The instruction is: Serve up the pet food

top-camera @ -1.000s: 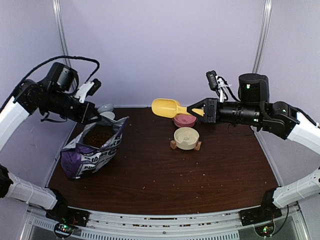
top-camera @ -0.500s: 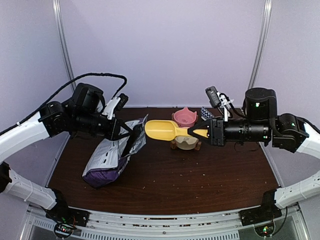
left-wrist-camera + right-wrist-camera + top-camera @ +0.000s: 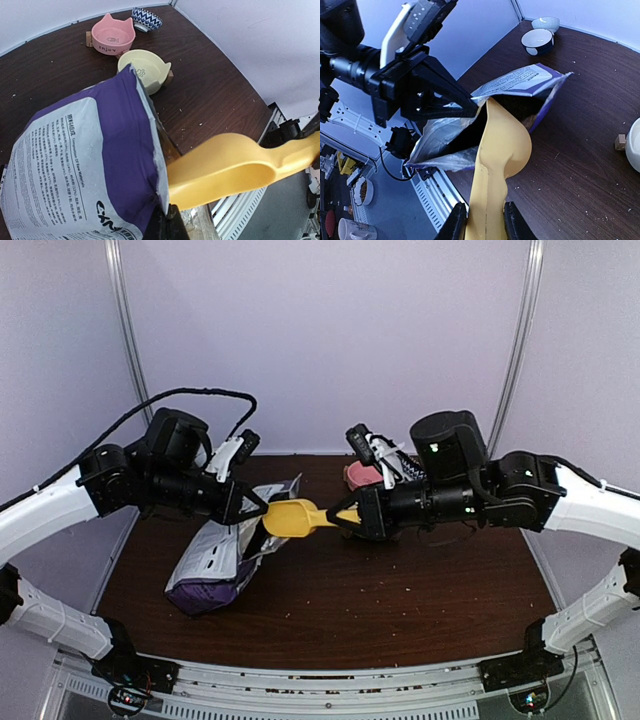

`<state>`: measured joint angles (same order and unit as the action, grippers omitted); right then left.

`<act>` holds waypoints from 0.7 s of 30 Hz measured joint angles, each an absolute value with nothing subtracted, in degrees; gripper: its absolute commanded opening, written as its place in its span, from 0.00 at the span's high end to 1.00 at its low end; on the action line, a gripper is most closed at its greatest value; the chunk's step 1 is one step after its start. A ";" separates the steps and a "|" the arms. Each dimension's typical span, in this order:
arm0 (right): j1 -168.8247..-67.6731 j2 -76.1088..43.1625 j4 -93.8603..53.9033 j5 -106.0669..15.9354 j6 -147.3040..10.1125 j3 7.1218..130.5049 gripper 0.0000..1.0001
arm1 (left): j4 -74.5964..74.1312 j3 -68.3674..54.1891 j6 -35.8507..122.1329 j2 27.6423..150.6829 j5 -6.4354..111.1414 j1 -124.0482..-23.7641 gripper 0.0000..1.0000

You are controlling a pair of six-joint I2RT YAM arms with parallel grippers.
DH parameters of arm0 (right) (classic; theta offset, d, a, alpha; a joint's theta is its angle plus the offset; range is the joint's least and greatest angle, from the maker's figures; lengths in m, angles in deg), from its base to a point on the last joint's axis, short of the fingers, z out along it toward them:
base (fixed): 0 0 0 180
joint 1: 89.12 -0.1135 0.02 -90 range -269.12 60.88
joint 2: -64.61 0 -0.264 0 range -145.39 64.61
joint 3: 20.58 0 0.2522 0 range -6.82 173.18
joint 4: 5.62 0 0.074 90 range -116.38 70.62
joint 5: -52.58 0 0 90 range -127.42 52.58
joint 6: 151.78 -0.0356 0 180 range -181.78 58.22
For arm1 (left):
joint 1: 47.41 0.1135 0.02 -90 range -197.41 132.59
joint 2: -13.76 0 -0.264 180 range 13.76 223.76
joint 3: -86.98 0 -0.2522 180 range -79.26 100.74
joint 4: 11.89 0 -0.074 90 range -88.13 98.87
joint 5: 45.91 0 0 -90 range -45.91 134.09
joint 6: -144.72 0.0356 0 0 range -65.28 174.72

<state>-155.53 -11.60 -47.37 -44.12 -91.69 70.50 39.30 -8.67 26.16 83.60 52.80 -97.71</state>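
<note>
At the bag (image 3: 215, 565) mouth, my left gripper (image 3: 262, 508) pinches the floppy rim; my right gripper (image 3: 345, 517) clamps the scoop (image 3: 288, 518) handle. Loose kibble (image 3: 522, 107) likely rolls off easily.

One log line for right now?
left gripper: shut on purple pet food bag rim | right gripper: shut on yellow scoop handle | scoop tip in bag mouth

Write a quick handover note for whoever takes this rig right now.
Left claw: shut on the bag rim, holding its mouth open.
Right claw: shut on the scoop handle, scoop head at the bag mouth.
Done: bag opened, scoop brought to it.
Left: scoop kibble (hard to see inside the bag) and pour it into the cream bowl or pink bowl; both look empty.
</note>
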 measured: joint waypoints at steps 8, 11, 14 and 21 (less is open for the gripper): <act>-156.54 -26.52 -47.94 -39.18 -93.51 77.40 1.00 | 39.43 -6.88 28.26 86.35 51.84 -101.93 1.00; -156.67 -29.78 -48.66 -37.22 -94.95 77.62 1.00 | 39.91 -6.09 28.68 86.31 48.80 -102.72 1.00; -156.58 -30.52 -49.62 -34.75 -96.68 76.20 1.00 | 41.12 -5.28 29.40 85.02 43.64 -102.91 1.00; -156.80 -29.48 -47.02 -33.30 -98.88 71.94 1.00 | 42.51 -5.24 30.43 82.64 42.86 -102.91 1.00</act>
<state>-156.80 -29.48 -47.02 -33.30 -98.88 71.94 42.51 -5.24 30.43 82.64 42.86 -102.91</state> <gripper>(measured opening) 0.242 0.011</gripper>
